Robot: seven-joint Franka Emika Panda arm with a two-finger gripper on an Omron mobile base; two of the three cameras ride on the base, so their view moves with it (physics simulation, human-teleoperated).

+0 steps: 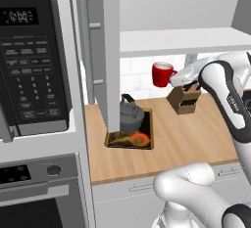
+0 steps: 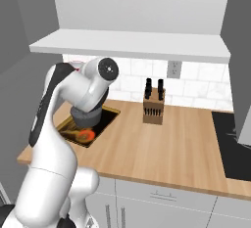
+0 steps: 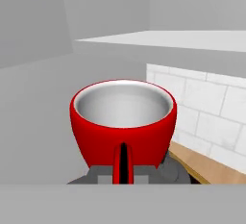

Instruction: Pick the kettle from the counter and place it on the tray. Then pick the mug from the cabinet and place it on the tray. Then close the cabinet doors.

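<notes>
Mug in transit: carried in the air between cabinet shelf and tray.

The jaws pinch the red mug (image 1: 162,74) by its handle, upright, clear of the shelf (image 1: 186,41). Below and to one side of the jaws, the kettle (image 1: 130,114) already stands on the tray (image 1: 147,143) on the tabletop (image 1: 191,139). Remaining, by judgement: lower the mug onto the tray beside the kettle, then shut the open cabinet door (image 1: 98,51).

The kettle (image 1: 131,115) fills the tray's (image 1: 148,133) rear half near the worktop's (image 1: 196,139) left edge; its front half lies free. An open cabinet door (image 1: 109,51) hangs before it. The knife block (image 1: 185,98) crowds the back edge; the middle is open.
</notes>
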